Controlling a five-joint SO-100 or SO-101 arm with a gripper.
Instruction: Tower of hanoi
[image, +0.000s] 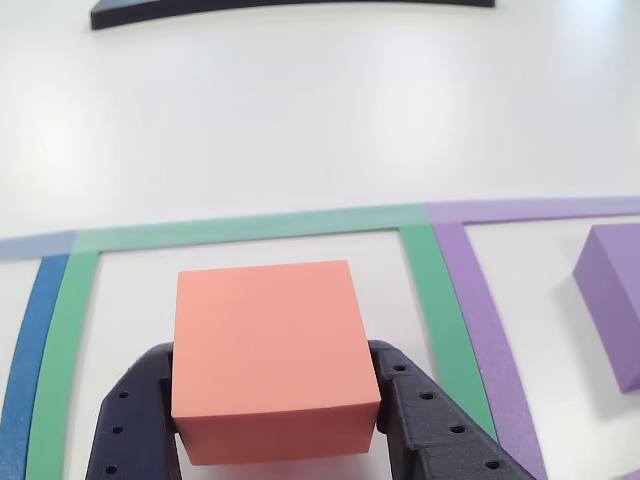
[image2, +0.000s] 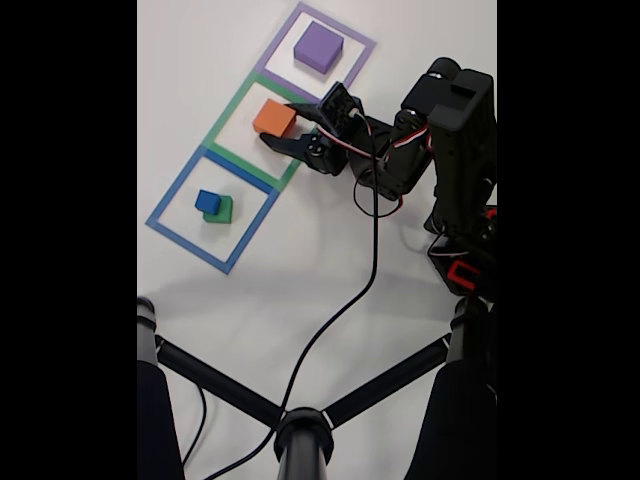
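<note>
Gripper (image: 278, 420) jaws pinch my orange block (image: 270, 355) inside the green square (image: 432, 300); purple block (image: 615, 300) lies right, in the adjoining square.

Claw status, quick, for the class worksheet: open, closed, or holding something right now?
Claw: closed on the orange block, one finger on each side, inside the green square.

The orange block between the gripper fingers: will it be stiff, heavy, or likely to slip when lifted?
The orange block looks like matte foam, so probably light and slightly squashy. Its flat sides meet the gripper fingers squarely, so slipping seems unlikely. Being a cube, it should not roll.
</note>
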